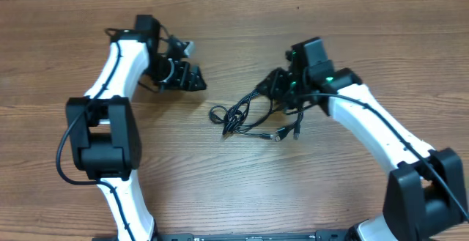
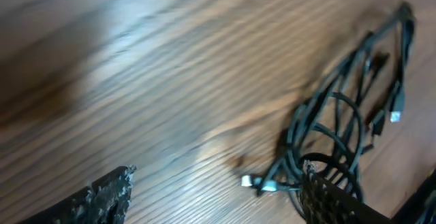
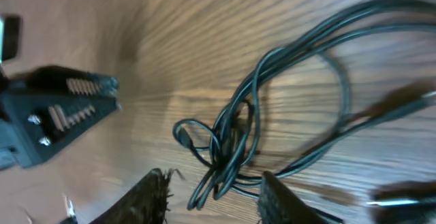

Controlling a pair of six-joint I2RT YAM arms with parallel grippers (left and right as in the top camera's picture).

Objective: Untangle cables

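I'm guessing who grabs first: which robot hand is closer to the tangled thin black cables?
Right. The right hand is over the cables; the left hand sits apart from them.

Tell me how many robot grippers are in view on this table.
2. The left gripper is over the bare table, left of the cables, jaws apart. The right gripper is at the cables' right end, its part-open jaws above the strands. None looks hidden.
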